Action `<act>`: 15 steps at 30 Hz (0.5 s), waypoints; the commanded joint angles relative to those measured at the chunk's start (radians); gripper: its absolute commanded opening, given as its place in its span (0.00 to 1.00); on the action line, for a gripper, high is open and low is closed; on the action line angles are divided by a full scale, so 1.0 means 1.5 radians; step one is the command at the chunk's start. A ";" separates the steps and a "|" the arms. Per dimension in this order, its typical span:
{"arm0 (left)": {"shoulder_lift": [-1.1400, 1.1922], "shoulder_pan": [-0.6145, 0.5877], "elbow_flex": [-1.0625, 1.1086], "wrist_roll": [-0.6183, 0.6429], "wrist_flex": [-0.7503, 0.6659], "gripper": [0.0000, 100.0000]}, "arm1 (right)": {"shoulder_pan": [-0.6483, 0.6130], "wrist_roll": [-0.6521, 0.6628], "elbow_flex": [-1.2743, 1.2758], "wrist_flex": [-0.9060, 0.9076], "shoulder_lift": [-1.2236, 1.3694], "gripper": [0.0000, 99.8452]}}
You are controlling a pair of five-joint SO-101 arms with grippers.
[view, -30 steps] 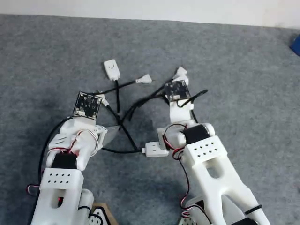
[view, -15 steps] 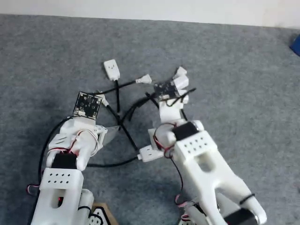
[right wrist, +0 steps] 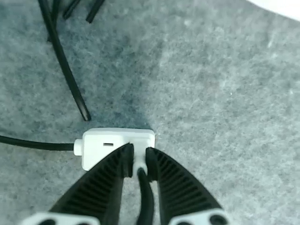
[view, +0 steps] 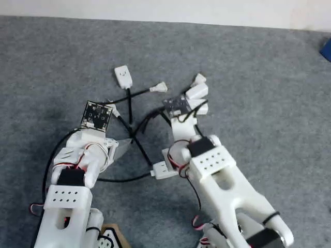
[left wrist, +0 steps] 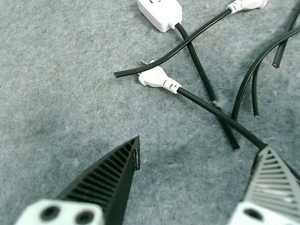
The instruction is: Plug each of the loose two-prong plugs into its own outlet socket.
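Fingers of the right gripper are found clenched on a held plug, a small white two-prong piece whose black cable runs back between them. The held plug is pressed against the top face of a white outlet socket, which lies flat on the grey surface. Whether the prongs are seated inside cannot be told, as the joint is covered by the fingertips. A black cable is seen leaving one short end of that socket.

Fingers of the left gripper are recorded as released, spread wide and grasping nothing, above the surface. A loose plug is noted lying on the surface beyond them, white, with its black cable running back toward the grey finger. A cut cable end is laid just beside its prongs. Farther off, a second socket is observed lying flat, and another plug is found near it, apart from it and not inserted.

From the high view, the first socket is seen resting on the surface just beside the right arm, with its cable trailing toward the left arm. Several black cables are crossed over one another between the two arms.
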 commanded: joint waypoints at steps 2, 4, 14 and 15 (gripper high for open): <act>0.003 -0.008 -0.002 0.003 -0.024 0.36 | -0.010 0.036 0.047 -0.023 -0.005 0.01; 0.003 -0.006 -0.002 0.003 -0.023 0.36 | -0.009 0.038 0.028 0.002 -0.011 0.01; 0.003 -0.005 -0.002 0.004 -0.021 0.36 | -0.010 0.093 -0.253 0.273 -0.005 0.37; 0.003 -0.005 -0.002 0.004 -0.021 0.36 | -0.010 0.091 -0.277 0.291 -0.005 0.39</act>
